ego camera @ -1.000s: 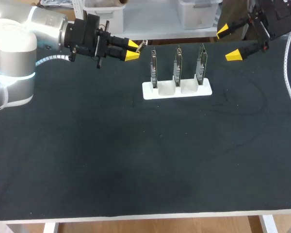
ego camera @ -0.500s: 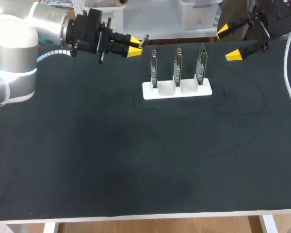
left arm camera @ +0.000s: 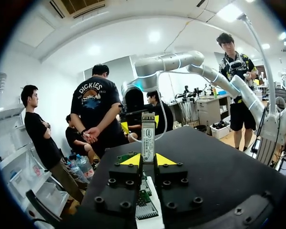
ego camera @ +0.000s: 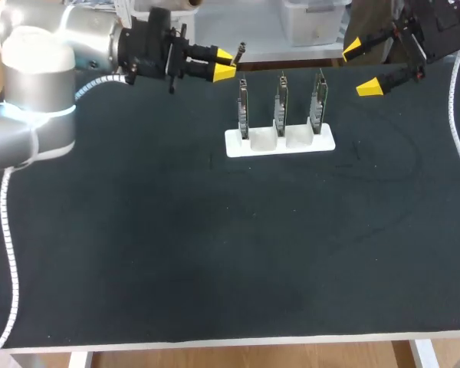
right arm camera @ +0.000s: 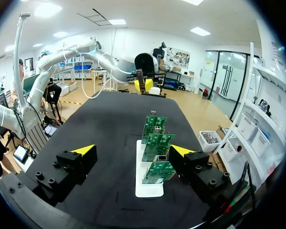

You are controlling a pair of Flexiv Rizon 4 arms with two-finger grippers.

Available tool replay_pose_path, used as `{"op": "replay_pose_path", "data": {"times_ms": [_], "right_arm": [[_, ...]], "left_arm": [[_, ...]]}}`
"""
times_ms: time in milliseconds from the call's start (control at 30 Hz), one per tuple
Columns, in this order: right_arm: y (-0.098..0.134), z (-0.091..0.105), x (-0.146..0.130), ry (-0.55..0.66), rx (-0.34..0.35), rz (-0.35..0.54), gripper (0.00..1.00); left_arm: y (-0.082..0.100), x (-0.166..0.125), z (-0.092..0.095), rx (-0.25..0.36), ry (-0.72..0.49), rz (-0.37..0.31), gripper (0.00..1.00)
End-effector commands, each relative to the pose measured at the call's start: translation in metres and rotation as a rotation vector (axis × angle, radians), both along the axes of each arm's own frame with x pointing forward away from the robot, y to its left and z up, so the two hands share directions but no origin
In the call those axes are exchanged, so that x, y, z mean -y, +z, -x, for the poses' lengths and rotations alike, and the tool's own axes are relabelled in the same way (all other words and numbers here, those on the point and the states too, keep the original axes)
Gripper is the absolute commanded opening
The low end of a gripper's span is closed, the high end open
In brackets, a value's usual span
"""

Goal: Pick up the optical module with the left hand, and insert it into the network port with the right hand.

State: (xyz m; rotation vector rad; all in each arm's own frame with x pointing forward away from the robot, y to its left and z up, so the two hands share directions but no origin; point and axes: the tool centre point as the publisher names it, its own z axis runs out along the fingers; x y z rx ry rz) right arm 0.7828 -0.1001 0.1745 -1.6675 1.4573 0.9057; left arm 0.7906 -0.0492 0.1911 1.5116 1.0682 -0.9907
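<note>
left hand (left arm camera: 148, 160) pinching optical module (left arm camera: 148, 136) by one end | right hand (right arm camera: 132, 150) wide open | thin grip, might twist at handoff

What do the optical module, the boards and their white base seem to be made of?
The optical module looks metal: silvery casing, soft sheen. The boards seem green circuit-board laminate, slightly glossy. The white base is probably matte plastic: no glare.
</note>
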Motion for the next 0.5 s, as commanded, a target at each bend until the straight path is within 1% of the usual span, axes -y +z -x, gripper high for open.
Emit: {"op": "replay_pose_path", "data": {"times_ms": [33,500], "right_arm": [[0.0000,-0.0007,-0.0001,0.001,0.000,0.000,1.00],[0.0000,-0.0007,-0.0001,0.001,0.000,0.000,1.00]], "left_arm": [[-0.0001,0.0023,0.0077,0.008,0.027,0.009,0.00],[0.0005,0.0032,0.0080,0.014,0.019,0.007,0.00]]}}
